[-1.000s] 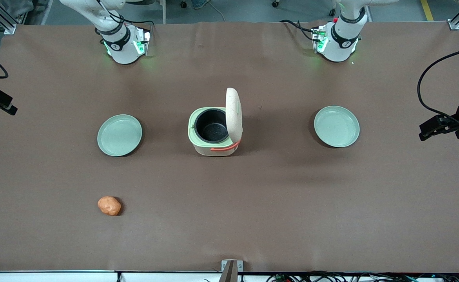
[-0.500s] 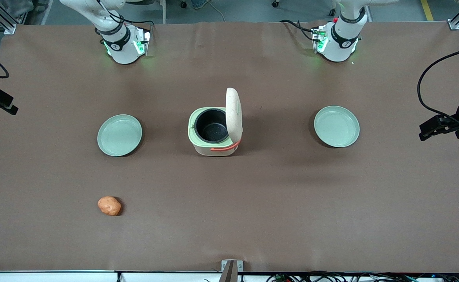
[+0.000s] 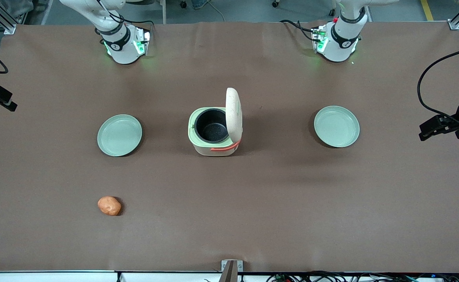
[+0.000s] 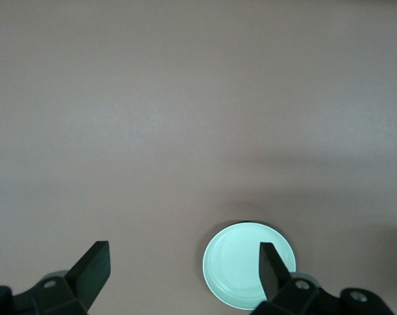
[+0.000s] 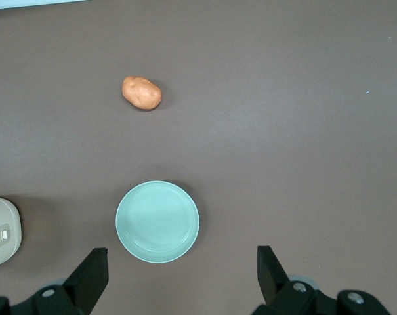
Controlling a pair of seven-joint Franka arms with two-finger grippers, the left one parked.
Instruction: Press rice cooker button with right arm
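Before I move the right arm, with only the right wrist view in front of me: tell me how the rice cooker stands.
Observer: The rice cooker has its lid swung up and standing upright. Your view catches only its panel side.
Operator: Report what is in the pot.
Observer: The black inner pot looks empty.
Operator: List what lies out of my sight.
Observer: Your gripper hangs over the near plate, apart from the cooker. A second green plate lies beside the cooker toward the parked arm's end of the table.
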